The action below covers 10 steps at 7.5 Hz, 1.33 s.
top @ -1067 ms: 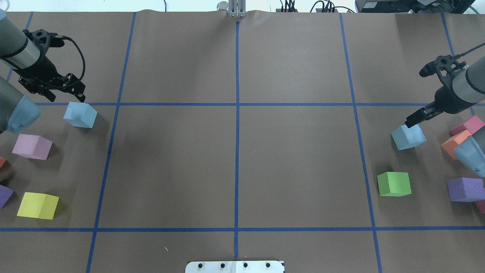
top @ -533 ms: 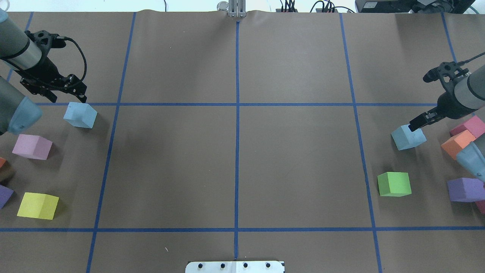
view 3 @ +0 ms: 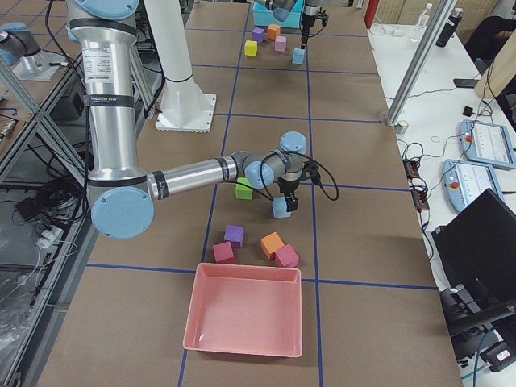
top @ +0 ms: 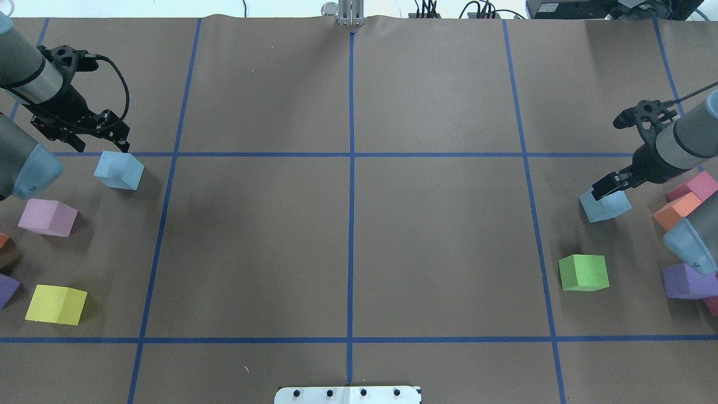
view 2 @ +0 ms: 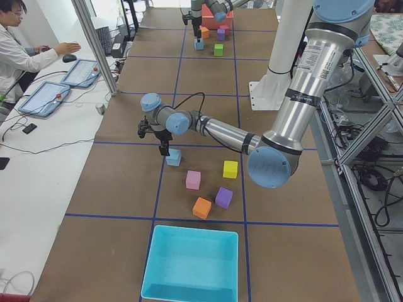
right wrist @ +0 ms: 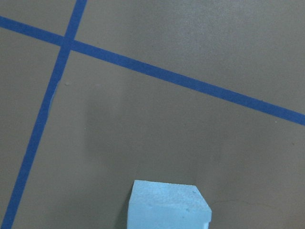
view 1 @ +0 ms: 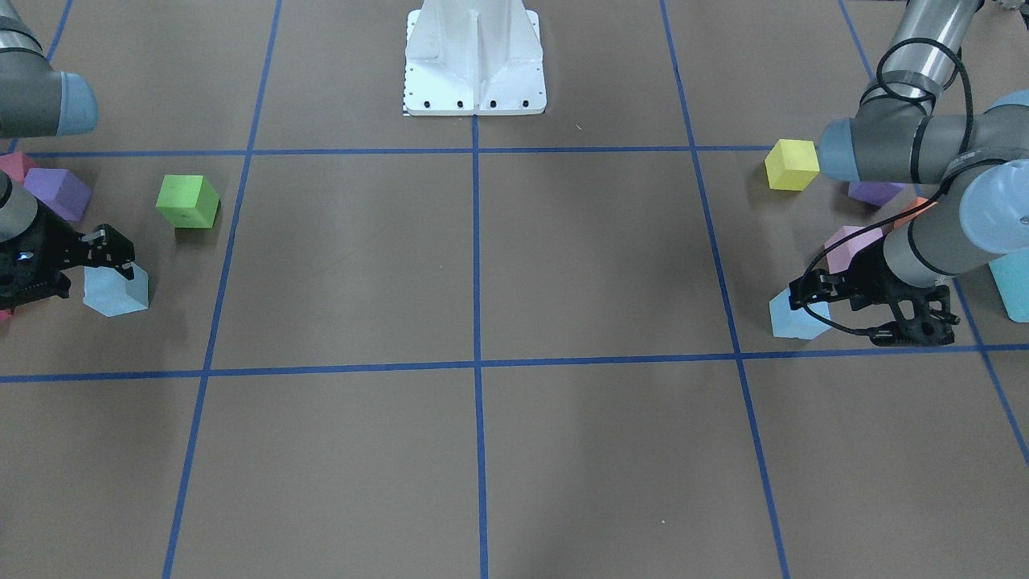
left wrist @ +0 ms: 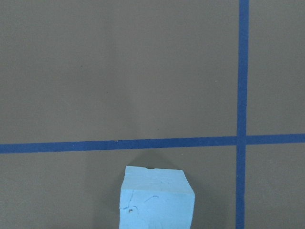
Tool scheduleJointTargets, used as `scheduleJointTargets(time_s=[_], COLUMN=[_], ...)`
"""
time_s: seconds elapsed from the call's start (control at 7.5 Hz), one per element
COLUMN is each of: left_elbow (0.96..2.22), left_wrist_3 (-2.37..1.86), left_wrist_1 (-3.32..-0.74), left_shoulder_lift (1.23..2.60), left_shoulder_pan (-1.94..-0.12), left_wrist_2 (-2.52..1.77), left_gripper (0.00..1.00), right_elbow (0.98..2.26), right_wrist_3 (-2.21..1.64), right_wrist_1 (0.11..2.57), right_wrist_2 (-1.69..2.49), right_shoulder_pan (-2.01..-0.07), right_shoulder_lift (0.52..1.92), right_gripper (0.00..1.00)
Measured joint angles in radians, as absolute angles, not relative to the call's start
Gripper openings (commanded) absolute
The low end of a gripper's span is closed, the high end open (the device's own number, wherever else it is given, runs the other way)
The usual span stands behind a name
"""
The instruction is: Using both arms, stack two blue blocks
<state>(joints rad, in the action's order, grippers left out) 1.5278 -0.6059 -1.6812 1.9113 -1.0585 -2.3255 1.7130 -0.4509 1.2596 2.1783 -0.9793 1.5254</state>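
Two pale blue foam cubes sit far apart on the bench, neither lifted. Front-facing view: the right blue block [view 1: 116, 293] lies on the brown bench [view 1: 482, 265] at 9 o'clock, with the right claw [view 1: 116, 253] just above its top. The left blue block [view 1: 796, 320] lies at 3 o'clock under the left claw [view 1: 806, 293]. Overhead view: the blocks swap sides, left at 10 o'clock and right at 3 o'clock, each claw hanging at its block's 12 o'clock edge. Both claws are spread open. Side views: each claw hangs low over its block, with no grip visible. Wrist views: each shows only its block at 6 o'clock and bare bench crossed by blue tape [left wrist: 243, 95], the claw itself out of frame. The step looks like the approach to grasp. To do it well, centre each claw over its block, turn the wrist to meet flat faces rather than corners, lower to mid-height, and squeeze gently, since foam likely gives.
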Motion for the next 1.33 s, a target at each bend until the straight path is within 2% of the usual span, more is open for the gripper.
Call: scheduleJointTargets(time_s=[0.4, 0.93, 1.07, 1.2, 1.33], left_elbow=[1.528, 1.525, 1.524, 1.524, 1.523], left_wrist_3=[-0.606, -0.606, -0.606, -0.605, -0.606], left_wrist_1=[-1.681, -1.681, -1.681, -1.681, -1.681], left_shoulder_lift=[1.911, 1.912, 1.913, 1.913, 1.914], left_shoulder_pan=[-1.056, -1.054, -1.054, -1.053, -1.053], left_wrist_2=[-2.326, -2.326, -2.324, -2.318, -2.314], left_gripper=[0.99, 0.99, 0.99, 0.99, 0.99], right_elbow=[1.706, 1.68, 1.65, 1.618, 1.61], right_wrist_3=[-0.476, -0.477, -0.479, -0.484, -0.491], right_wrist_1=[1.258, 1.247, 1.201, 1.143, 1.111], right_wrist_2=[2.173, 2.147, 2.147, 2.15, 2.156], right_shoulder_pan=[-0.967, -0.938, -0.934, -0.933, -0.933], right_shoulder_lift=[1.525, 1.518, 1.515, 1.509, 1.504], right_gripper=[0.92, 0.73, 0.68, 0.68, 0.61])
